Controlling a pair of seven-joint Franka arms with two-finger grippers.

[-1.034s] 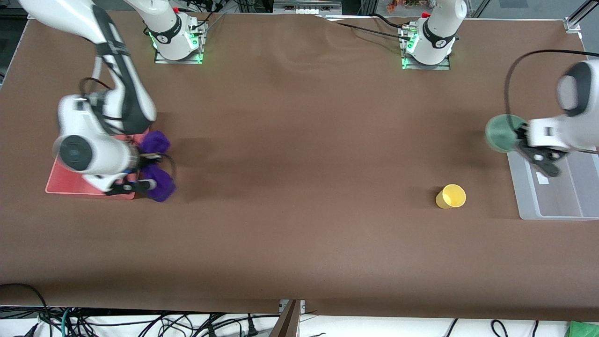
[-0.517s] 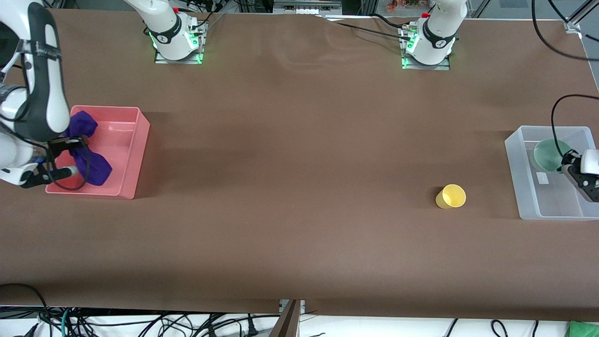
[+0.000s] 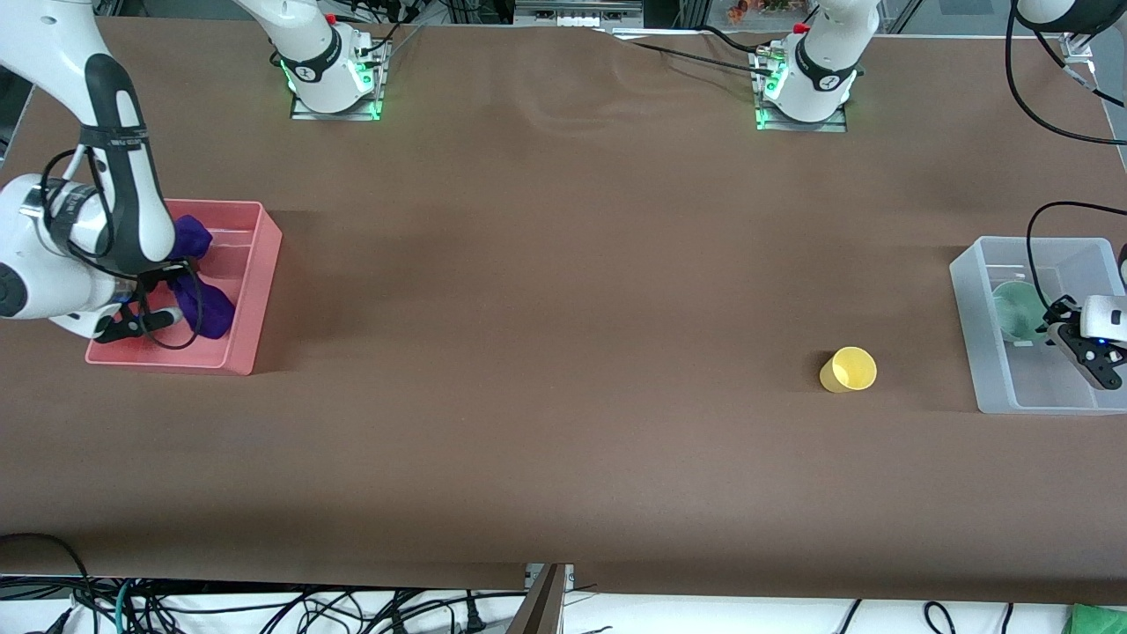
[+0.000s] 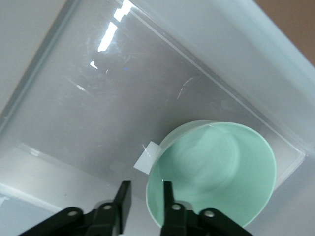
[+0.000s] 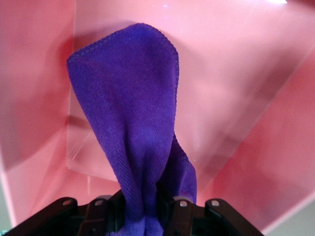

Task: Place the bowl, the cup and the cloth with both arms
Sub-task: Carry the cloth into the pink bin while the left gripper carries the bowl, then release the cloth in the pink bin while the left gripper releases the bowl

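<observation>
Left gripper (image 4: 142, 204) is releasing the bowl's (image 4: 216, 174) rim inside the clear bin (image 3: 986, 352), low near its floor. Right gripper (image 5: 142, 206) is clamped on the cloth (image 5: 130, 113), which dangles into the pink bin (image 3: 255, 291). Off to the left gripper's side, the cup (image 3: 849, 369) lies untouched on the table. Letting go while tilted could tip the bowl; the cloth may snag the fingers and lift out.

Robotics lab: two arm bases (image 3: 330, 66) bolted to brown-covered table (image 3: 563, 308), cable tangle (image 3: 264, 608) below.
</observation>
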